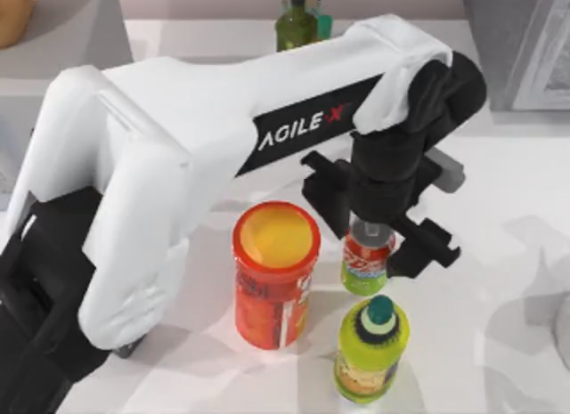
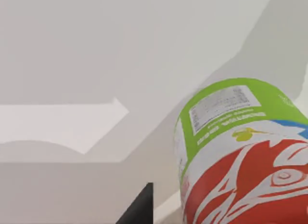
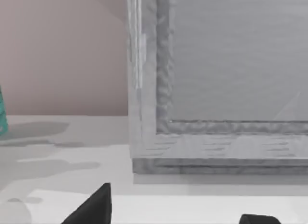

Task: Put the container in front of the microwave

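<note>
While your left hand holds the upright container, fingers closed on either side, you need only carry it along.

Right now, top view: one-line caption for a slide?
Left hand holds the small drink can, between orange-red canister and yellow-green bottle.
</note>
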Controlling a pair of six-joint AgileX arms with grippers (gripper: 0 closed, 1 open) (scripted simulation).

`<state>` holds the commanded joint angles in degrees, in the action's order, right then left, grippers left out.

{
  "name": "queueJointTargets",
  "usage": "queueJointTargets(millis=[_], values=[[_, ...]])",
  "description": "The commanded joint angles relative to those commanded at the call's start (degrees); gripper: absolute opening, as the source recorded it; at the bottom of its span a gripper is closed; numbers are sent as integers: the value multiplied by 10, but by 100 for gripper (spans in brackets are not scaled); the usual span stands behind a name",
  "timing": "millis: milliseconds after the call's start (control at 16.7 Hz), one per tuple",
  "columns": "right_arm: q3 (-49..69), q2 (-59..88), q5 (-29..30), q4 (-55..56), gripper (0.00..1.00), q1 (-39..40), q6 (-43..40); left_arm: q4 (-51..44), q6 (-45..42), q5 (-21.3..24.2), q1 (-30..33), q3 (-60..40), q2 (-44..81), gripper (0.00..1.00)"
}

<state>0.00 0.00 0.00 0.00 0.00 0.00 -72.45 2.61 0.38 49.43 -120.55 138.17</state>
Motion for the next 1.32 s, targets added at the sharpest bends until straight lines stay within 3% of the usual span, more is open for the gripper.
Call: queueJointTargets(millis=[420,1020,1320], values=[[0,0,0,0,100,0,0,0,0,0,0,0,0,2],[0,0,0,0,100,0,0,-2,-1,0,0,-2,1,0],[0,0,0,0,100,0,0,-70,-1,0,1,-70,3,0]])
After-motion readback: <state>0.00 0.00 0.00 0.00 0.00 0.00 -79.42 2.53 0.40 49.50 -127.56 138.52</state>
